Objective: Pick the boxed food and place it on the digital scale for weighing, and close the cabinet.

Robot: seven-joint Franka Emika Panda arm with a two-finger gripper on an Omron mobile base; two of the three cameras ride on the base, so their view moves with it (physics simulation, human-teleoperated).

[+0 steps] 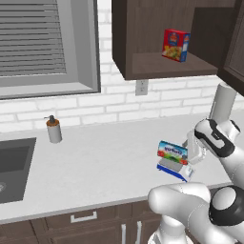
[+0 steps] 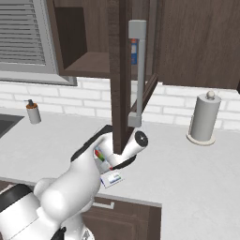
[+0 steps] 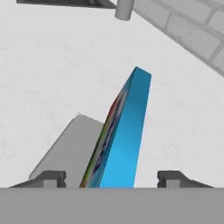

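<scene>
The boxed food (image 1: pixel 172 151) stands on its long edge on the grey plate of the digital scale (image 1: pixel 174 169), near the counter's front edge. My gripper (image 1: pixel 193 147) is just right of the box, level with it. In the hand view the box's blue edge (image 3: pixel 127 140) rises between my two fingertips (image 3: pixel 54 177) with a gap on each side, so the gripper (image 3: pixel 111 177) is open around it, and the scale's plate (image 3: pixel 65 144) lies to the left. The cabinet (image 1: pixel 157 66) above hangs open, its door (image 2: pixel 119 79) swung out with a long silver handle (image 2: pixel 140 70).
A red box (image 1: pixel 175 45) sits on the open cabinet's shelf. A paper towel roll (image 2: pixel 205 117) stands at the back right. A soap dispenser (image 1: pixel 54 129) stands by the sink (image 1: pixel 14 167) at left. The open door hangs over my arm.
</scene>
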